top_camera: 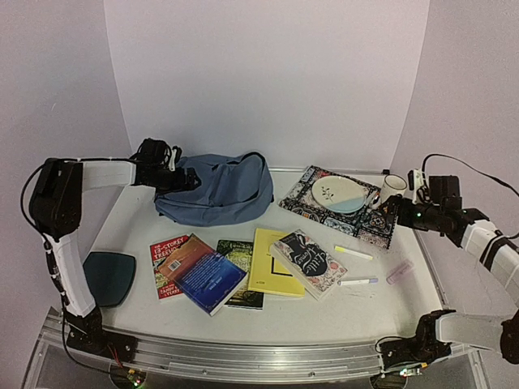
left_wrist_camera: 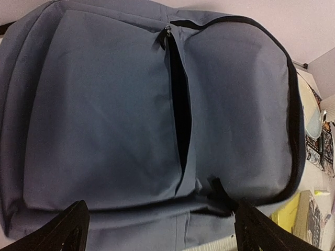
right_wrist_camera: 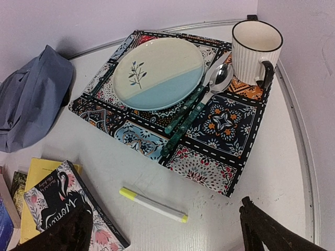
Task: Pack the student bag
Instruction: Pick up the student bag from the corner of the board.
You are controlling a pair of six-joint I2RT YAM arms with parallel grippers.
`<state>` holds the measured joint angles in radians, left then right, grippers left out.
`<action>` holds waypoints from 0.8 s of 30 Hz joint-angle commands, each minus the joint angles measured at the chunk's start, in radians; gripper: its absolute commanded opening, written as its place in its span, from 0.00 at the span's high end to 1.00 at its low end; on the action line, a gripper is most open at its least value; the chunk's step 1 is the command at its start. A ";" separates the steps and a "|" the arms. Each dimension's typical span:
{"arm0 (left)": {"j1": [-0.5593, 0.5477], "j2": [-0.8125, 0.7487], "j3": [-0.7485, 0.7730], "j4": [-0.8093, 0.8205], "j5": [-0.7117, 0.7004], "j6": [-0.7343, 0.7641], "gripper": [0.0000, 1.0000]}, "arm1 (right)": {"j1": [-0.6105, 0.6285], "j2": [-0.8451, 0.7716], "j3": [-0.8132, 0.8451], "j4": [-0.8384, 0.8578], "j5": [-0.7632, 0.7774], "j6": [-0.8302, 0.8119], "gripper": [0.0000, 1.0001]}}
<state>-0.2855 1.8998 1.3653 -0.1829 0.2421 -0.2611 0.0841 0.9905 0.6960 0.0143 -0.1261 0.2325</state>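
Student bag (left_wrist_camera: 94,115), open zip (left_wrist_camera: 178,110) only in left-wrist view

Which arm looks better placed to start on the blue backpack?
Left. The left gripper, open, hangs right at the student bag, facing its unzipped pocket; the right gripper is away by the placemat.

Plate (right_wrist_camera: 158,73), cutlery (right_wrist_camera: 187,116), mug (right_wrist_camera: 255,49) on patterned mat (right_wrist_camera: 226,125); yellow highlighter (right_wrist_camera: 153,204) near mat; student bag (right_wrist_camera: 31,99) far left; books (right_wrist_camera: 57,201) lower left

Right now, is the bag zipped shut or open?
Open: one zipper on the student bag gapes, dark lining showing through the slit.
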 commanded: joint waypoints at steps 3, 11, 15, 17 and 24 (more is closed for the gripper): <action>-0.041 0.225 0.294 -0.028 0.070 0.062 0.15 | 0.025 0.022 -0.008 0.036 -0.030 0.020 0.02; -0.062 0.431 0.497 -0.045 0.109 0.093 0.35 | 0.068 0.054 -0.012 0.044 -0.023 0.034 0.02; -0.061 0.498 0.582 -0.063 0.099 0.130 0.56 | 0.089 0.065 -0.009 0.046 -0.022 0.036 0.02; -0.061 0.502 0.618 -0.078 0.102 0.144 0.69 | 0.094 0.072 -0.003 0.046 -0.024 0.036 0.02; -0.060 0.403 0.681 -0.101 0.131 0.216 1.00 | 0.114 0.096 0.031 0.041 -0.040 0.034 0.02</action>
<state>-0.3450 2.4094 1.9608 -0.3002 0.3366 -0.1109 0.1863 1.0690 0.6910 0.0460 -0.1449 0.2600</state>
